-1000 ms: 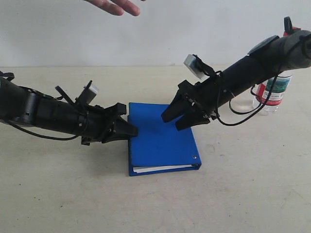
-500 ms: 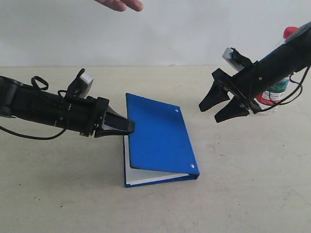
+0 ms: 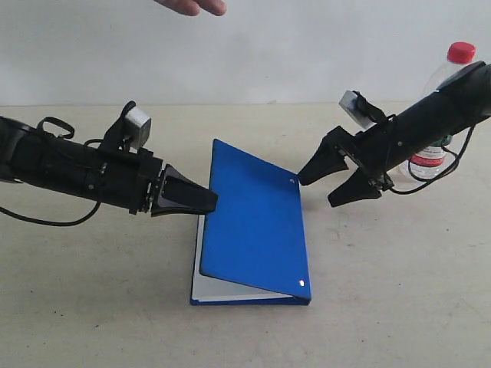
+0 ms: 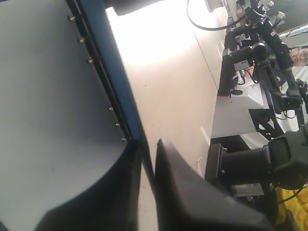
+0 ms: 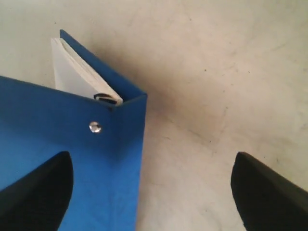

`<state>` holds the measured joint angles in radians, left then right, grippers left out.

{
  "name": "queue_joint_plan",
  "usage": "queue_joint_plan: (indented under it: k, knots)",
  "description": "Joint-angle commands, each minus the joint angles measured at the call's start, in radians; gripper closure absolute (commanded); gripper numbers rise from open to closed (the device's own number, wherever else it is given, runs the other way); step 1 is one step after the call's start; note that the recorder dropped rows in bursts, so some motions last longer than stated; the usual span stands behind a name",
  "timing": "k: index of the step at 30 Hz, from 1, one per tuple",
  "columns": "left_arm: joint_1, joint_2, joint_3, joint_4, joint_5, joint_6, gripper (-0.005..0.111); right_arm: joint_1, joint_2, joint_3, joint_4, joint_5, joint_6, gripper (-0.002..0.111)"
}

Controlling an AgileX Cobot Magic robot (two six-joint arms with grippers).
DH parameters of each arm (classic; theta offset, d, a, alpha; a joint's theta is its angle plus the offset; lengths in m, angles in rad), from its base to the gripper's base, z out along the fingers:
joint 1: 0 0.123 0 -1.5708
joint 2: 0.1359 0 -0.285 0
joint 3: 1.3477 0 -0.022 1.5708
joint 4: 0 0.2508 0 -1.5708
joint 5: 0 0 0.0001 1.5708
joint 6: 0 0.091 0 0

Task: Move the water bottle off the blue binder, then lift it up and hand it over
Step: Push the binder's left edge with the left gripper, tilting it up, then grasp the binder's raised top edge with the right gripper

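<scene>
The blue binder [image 3: 253, 222] lies mid-table with its left edge raised and tilted, white pages showing beneath. My left gripper [image 3: 209, 203] is shut on that raised cover edge; in the left wrist view the blue edge [image 4: 110, 72] runs between the closed fingers of the left gripper [image 4: 149, 149]. My right gripper [image 3: 316, 192] hangs open beside the binder's far right corner, holding nothing. In the right wrist view the right gripper [image 5: 151, 161] is spread wide over the binder [image 5: 57, 144] and bare table. The water bottle [image 3: 453, 73] stands upright on the table at far right, behind the right arm.
A person's hand [image 3: 192, 6] reaches in at the top edge, above the left arm. A silver rivet [image 5: 95, 127] marks the binder corner nearest the right gripper. The beige table [image 3: 383, 307] extends to the front and right of the binder.
My left gripper has lifted the binder's left edge from flat to steeply tilted. The right gripper drew back from over the binder towards the right, then settled beside its corner.
</scene>
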<state>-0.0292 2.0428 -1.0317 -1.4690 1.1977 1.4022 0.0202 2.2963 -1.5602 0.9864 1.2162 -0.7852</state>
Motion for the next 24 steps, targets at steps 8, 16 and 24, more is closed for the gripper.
queue_joint_plan:
  k: [8,16,24]
  knots:
    - [-0.004,-0.013,-0.001,-0.006,0.023,0.042,0.102,0.086,0.049,0.004,0.113,0.005,-0.170,0.029]
    - [-0.002,-0.013,-0.001,-0.006,0.023,0.042,0.102,0.130,0.052,0.004,0.168,0.005,-0.246,0.034]
    - [0.011,-0.013,-0.001,0.043,-0.173,0.013,0.102,0.129,0.006,0.004,0.167,0.005,-0.204,0.091]
